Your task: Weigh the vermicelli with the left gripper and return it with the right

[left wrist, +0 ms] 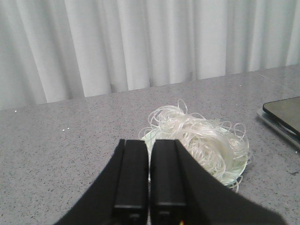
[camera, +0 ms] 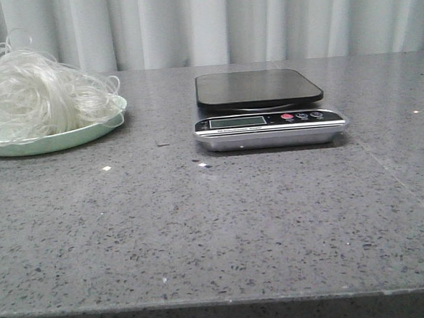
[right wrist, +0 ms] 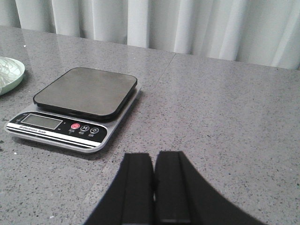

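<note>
Grey speckled stone table [camera: 224,224], pale pleated curtain [camera: 260,17] hanging behind its far edge. Near the middle stands a kitchen scale [camera: 268,110]: black square platform [camera: 258,87] on top, silver body below with a small display [camera: 236,121], one red button [camera: 287,116] and two dark ones beside it. Platform bare. A few pale crumbs [camera: 106,168] lie on the stone between the scale and the plate.

At the left side of the table, well apart from the scale, sits a shallow mint-green plate [camera: 86,131]. The vermicelli [camera: 36,95] is heaped on it: a loose, fluffy nest of thin translucent white strands, looping every way, stray loops sticking up and curling out over the plate's rim. It nearly covers the plate.

No arm shows in the front view.

Left wrist view: the left gripper [left wrist: 148,176], matte black, its two fingers [left wrist: 131,178] pressed together with only a hairline seam between, nothing held. It hangs above the table on the near side of the vermicelli [left wrist: 201,140]; a corner of the scale [left wrist: 283,117] shows off to one side.

Right wrist view: the right gripper [right wrist: 153,187], also black, fingers [right wrist: 136,187] together, holding nothing, over bare stone short of the scale [right wrist: 77,108]. Nothing lies between either gripper and the plate or the scale.
</note>
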{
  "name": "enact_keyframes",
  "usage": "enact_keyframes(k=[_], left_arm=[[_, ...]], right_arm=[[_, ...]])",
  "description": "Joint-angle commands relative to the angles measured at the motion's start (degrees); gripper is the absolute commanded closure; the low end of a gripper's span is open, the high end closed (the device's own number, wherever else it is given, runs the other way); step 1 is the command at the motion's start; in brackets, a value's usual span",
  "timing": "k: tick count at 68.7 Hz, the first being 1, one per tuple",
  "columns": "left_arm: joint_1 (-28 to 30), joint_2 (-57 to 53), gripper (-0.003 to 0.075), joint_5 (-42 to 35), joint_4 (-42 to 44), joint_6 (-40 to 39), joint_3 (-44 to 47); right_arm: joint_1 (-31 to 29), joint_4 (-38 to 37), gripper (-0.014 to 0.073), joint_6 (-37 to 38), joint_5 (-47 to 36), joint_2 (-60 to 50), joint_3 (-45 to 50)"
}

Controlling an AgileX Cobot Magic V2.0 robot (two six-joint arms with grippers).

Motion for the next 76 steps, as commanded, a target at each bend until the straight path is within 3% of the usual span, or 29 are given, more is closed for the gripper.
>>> enact_keyframes(k=[1,40,50,61,76], left_arm=[[0.11,0.37,0.0584,-4.79,-0.48,-0.47,-1.63],[0.11,0.37,0.0584,-4.77,-1.35,-0.47,-1.06],[3.13,-0.93,0.0584,-4.78,-3.73,-0.47,-0.50],[8.65,-5.93,0.0584,-4.76,-4.54,-0.36,4.37],[10.57,-13.05,0.0584,-8.02,-5.13,-0.36,15.52]], right_arm=[[-0.29,0.30,0.0442,-0.44,-5.05,0.29,-1.50],[-0.29,0.30,0.0442,-0.44,-5.05,0.29,-1.50],[-0.29,0.30,0.0442,-0.44,-5.05,0.29,-1.50],[-0.29,0.30,0.0442,-0.44,-5.05,0.29,-1.50],[-0.29,0.30,0.0442,-0.44,-5.05,0.29,-1.50]])
